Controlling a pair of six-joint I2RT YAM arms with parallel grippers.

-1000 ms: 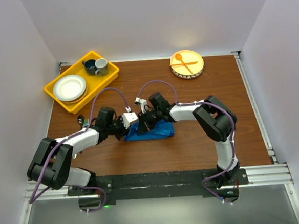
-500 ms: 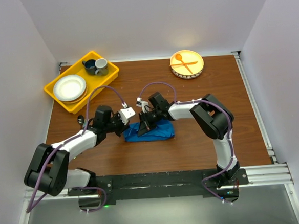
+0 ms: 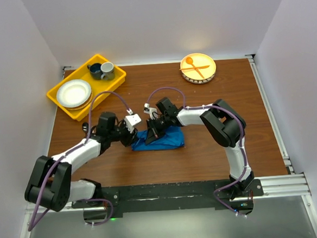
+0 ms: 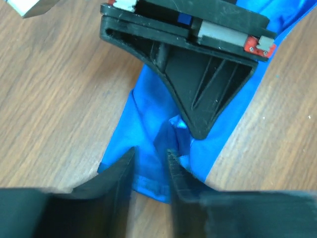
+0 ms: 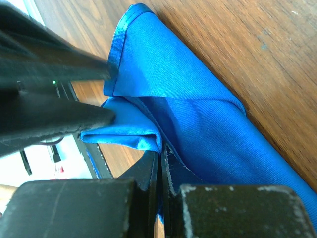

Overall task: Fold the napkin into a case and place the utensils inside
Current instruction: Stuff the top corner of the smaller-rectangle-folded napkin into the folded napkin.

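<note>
Gripping a fold of the blue napkin (image 3: 165, 140) mid-counter (image 3: 223, 109), the right claw (image 4: 198, 130) is pressing down with jaws shut. The left claw (image 4: 151, 152) is hovering over the cloth's left end, jaws slightly parted.

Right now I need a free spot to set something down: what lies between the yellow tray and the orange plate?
Only bare wooden table lies between the yellow tray and the orange plate; the top view shows it.
</note>
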